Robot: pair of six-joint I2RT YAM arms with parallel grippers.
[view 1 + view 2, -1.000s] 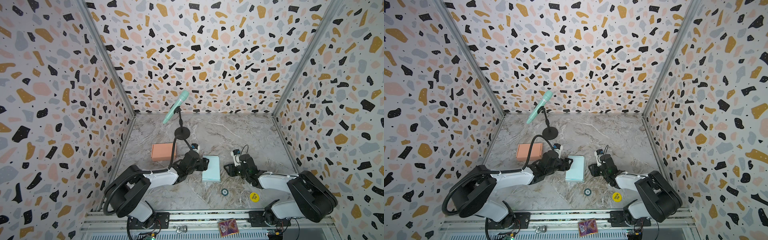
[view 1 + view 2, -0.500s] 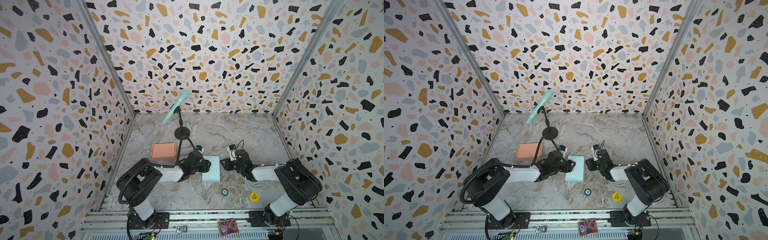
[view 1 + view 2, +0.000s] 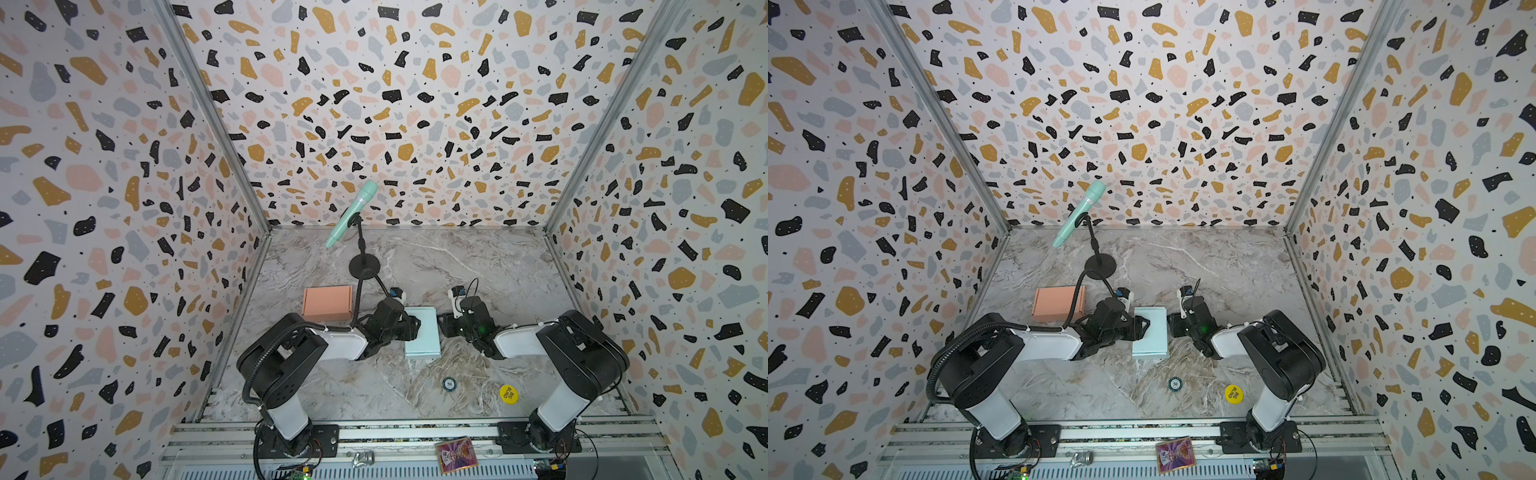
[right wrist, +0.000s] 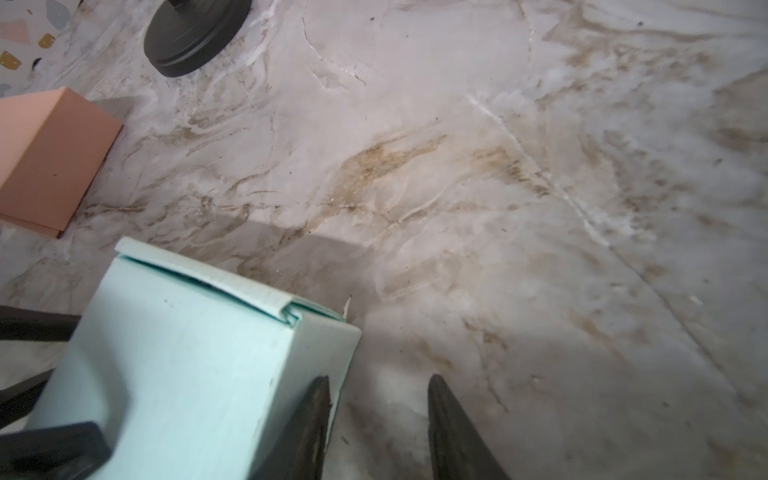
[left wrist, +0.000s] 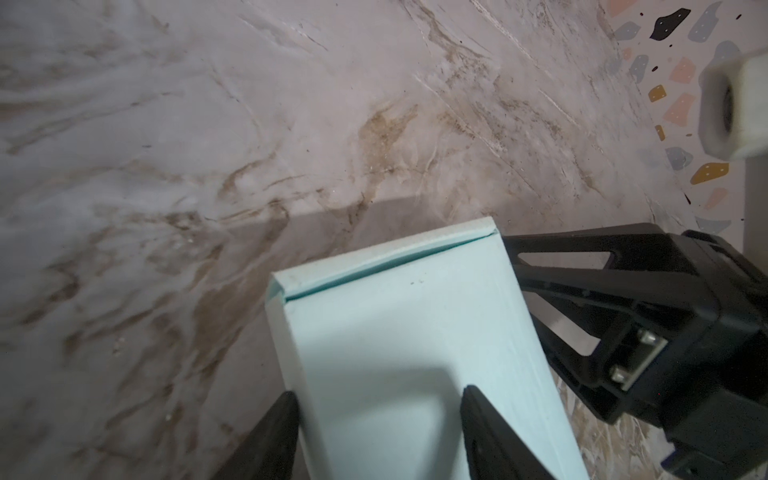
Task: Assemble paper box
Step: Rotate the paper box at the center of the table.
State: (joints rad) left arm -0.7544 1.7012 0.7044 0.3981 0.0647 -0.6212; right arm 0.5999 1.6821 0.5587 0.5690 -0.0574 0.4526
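A light blue paper box [image 3: 424,334] [image 3: 1151,332] lies flat and folded shut at the table's middle. My left gripper [image 3: 413,325] [image 3: 1142,326] is at its left edge. In the left wrist view the jaws [image 5: 378,399] stand open and straddle that edge of the box [image 5: 415,332], with one finger against the side wall and the other over the top face. My right gripper [image 3: 444,326] [image 3: 1172,326] is at the box's right side. In the right wrist view it [image 4: 378,386] is open, one finger beside the box [image 4: 187,353] wall, the other over bare table.
A salmon box [image 3: 327,302] sits left of the arms. Behind it, a mint microphone [image 3: 351,214] leans on a stand with a round black base [image 3: 364,264]. A small chip [image 3: 449,383] and a yellow disc [image 3: 508,393] lie near the front. Walls enclose three sides.
The right gripper has slid left up to the box's right side. The left gripper has reached a little further over the box's left edge and narrowed slightly. The box has shifted slightly toward the back.
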